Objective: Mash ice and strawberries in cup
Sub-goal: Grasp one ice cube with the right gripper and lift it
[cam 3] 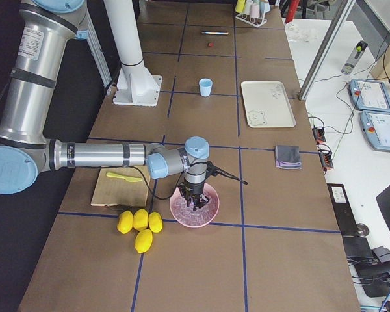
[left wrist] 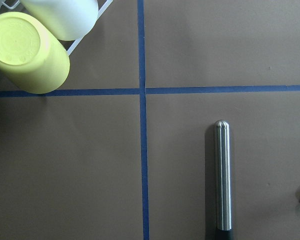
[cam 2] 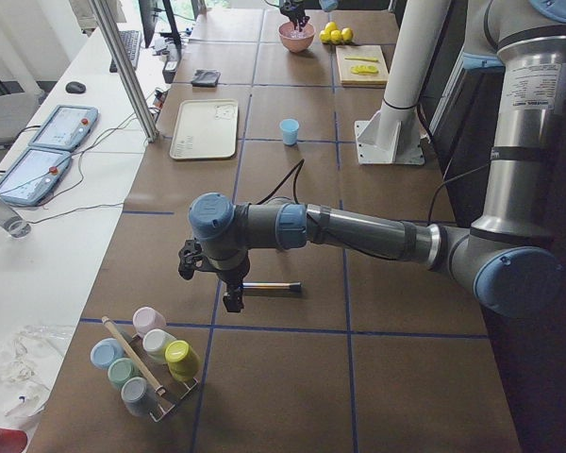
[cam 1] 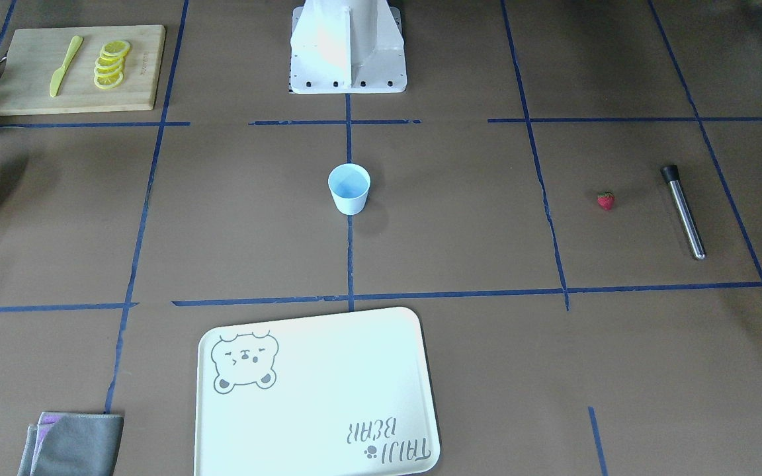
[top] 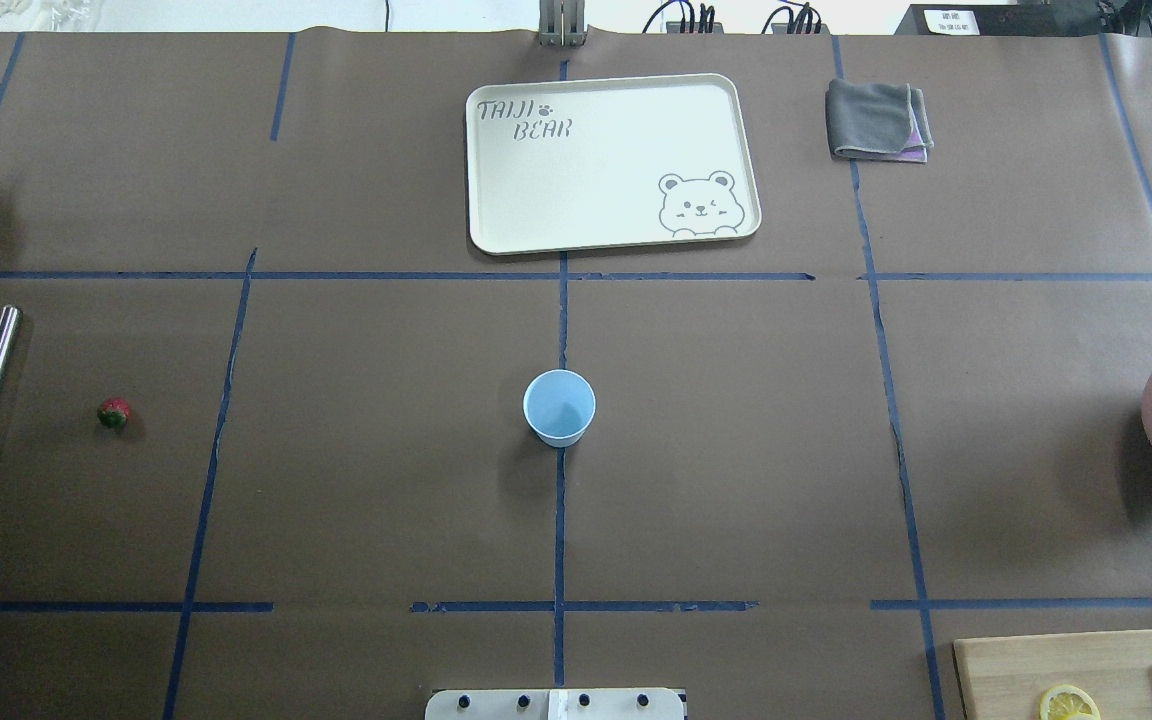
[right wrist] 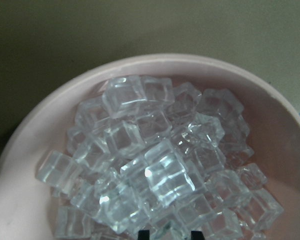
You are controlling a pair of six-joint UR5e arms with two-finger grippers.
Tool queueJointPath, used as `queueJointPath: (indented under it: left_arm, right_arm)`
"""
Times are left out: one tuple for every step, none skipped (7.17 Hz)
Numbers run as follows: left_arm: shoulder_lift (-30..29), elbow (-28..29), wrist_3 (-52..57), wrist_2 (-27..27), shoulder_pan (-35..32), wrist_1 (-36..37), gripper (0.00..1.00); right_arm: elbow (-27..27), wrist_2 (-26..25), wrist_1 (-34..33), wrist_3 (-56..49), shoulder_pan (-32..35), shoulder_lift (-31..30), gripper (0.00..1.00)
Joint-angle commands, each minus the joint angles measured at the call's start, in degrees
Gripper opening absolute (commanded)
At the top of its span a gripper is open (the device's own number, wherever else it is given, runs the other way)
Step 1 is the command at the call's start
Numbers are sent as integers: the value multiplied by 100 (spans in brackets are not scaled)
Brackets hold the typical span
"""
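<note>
Ice [right wrist: 155, 170] lay ready in the pink bowl [right wrist: 285, 165], 3 o'clock of the cup [top: 559, 435], beneath the right gripper [right wrist: 170, 236], whose grip I could not tell.

One cup [cam 1: 349, 188] outside the rack, one strawberry [cam 1: 606, 200], ice [right wrist: 150, 165] uncountable

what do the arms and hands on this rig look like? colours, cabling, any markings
Both are the same build. The left arm and right arm have silver-grey tube links with black bands and rounded joints with light blue caps. A thin black cable loops off each forearm. The left hand and right hand are black and two-fingered. No markings are readable at this size.
</note>
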Motion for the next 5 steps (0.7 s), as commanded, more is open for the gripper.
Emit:
queueJointPath:
  left_arm:
    - [0,-1,0,0,2,0,100]
    - [0,-1,0,0,2,0,100]
    - [0,-1,0,0,-6,-9,100]
    - [-9,-1,9,0,2,-9,100]
    - [-9,17,9,0,2,-87,100]
  right_arm:
    - [155,22,-22,-32,356,-5,0]
    - [287,13,-75,81,375,38,0]
    - [566,205,-180,630,367,74,0]
    - [752,772,-146,1550,358,126,0]
    - [771,1265,-137,2281,314,396,0]
